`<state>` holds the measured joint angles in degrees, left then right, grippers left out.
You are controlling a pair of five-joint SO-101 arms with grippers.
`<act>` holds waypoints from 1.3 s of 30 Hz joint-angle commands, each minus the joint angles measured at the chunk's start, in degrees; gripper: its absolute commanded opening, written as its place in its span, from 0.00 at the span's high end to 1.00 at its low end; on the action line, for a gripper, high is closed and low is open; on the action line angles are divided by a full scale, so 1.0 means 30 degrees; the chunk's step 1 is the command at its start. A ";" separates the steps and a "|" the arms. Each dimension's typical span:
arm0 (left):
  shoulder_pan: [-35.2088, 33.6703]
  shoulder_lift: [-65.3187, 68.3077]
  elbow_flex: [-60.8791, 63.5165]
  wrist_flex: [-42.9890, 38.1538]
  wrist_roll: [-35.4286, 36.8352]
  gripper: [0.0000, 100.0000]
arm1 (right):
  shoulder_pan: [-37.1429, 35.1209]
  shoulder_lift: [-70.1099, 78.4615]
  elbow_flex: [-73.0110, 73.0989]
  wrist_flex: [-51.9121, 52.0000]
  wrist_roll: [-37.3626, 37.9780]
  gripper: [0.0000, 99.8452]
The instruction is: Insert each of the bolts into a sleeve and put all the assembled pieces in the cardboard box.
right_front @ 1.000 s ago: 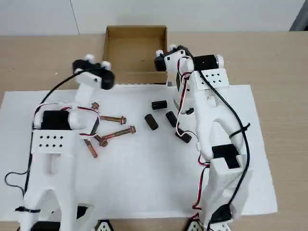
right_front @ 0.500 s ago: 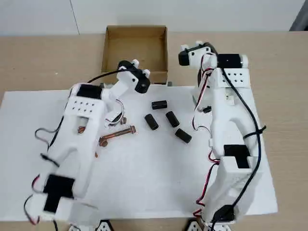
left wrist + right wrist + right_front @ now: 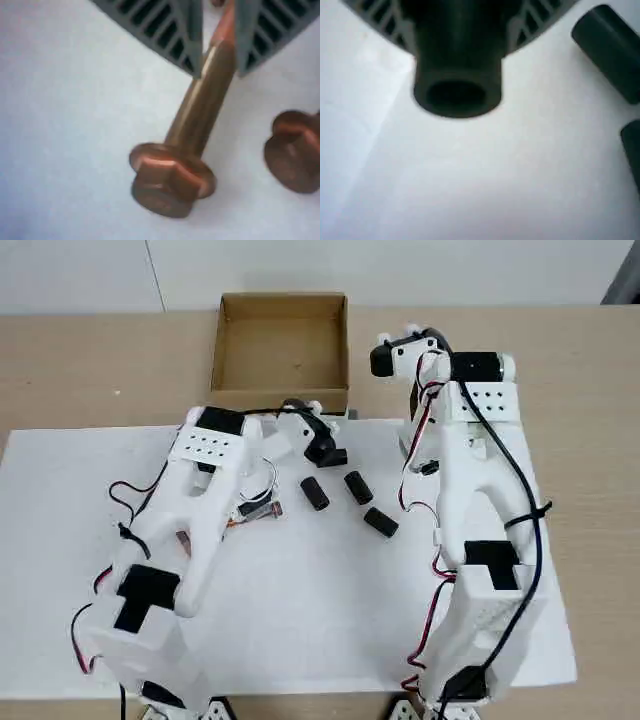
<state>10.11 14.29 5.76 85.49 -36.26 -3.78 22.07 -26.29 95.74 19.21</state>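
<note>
Bolt (image 3: 195, 115) lies on the white sheet, its shank in the L claw (image 3: 218, 67), which is open round it, w/ the fat head poking out. R claw (image 3: 457, 40) is shut round a black sleeve (image 3: 457, 87), hole end free. L claw hangs just in front of the cardboard box (image 3: 283, 350). R claw sits over the white sheet, in front of the box and to its right. Spare sleeves (image 3: 357, 486) lie on the white sheet (image 3: 300, 620) in front of the box. Next bit, I think: shut the L claw on the bolt & lift it, then bring both claws together slow, bolt & hole in one straight line, no tilt, or it'll jam. Vs half a sec ago: L arm swung right & a bit away from the box front, R arm didn't move.
</note>
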 commanded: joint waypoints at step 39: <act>0.0527 0.3223 -0.0747 -0.2784 -0.0176 0.99 | 0.0015 -0.1480 0.1348 0.0103 -0.0176 1.00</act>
<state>11.96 22.73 4.09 78.11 -36.70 -3.78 22.07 -21.80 95.74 19.21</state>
